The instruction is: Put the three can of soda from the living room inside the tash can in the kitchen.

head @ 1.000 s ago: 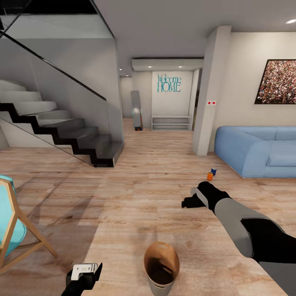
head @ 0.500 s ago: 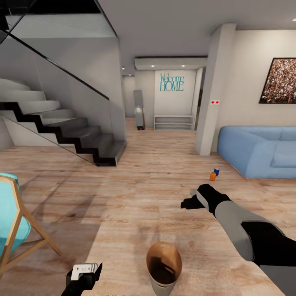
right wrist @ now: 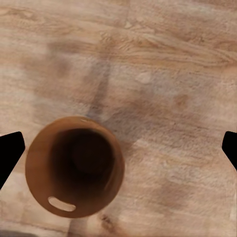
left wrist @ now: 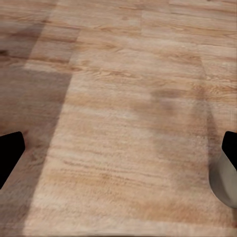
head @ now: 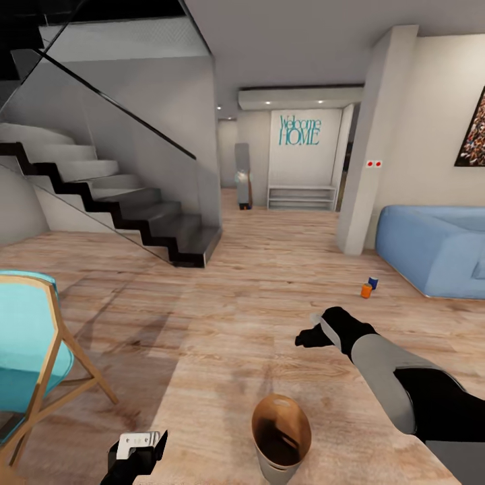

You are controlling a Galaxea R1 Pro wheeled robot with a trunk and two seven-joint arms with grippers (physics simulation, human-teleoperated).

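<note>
The copper-brown trash can (head: 281,438) stands on the wooden floor just in front of me, and its inside is dark. My right gripper (head: 306,337) hangs open above and beyond it, and the right wrist view looks down into the trash can (right wrist: 74,167) between the wide-apart fingertips (right wrist: 10,150). My left gripper (head: 138,448) is low at the left, open and empty, with the bin's grey outer wall (left wrist: 224,185) beside one fingertip. An orange soda can (head: 366,291) and the dark blue soda can (head: 372,283) stand on the floor by the sofa. The second orange can is out of view.
This is the living room: a light-blue sofa (head: 431,249) at the right, the crowd photo (head: 473,131) above it, a pillar (head: 377,141). A dark staircase (head: 135,215) with glass railing rises at the left. A turquoise chair (head: 34,350) stands near left. Open floor lies between.
The camera has turned left, so the whole room, the cans and the bin have shifted right in the picture. Both arms keep their pose.
</note>
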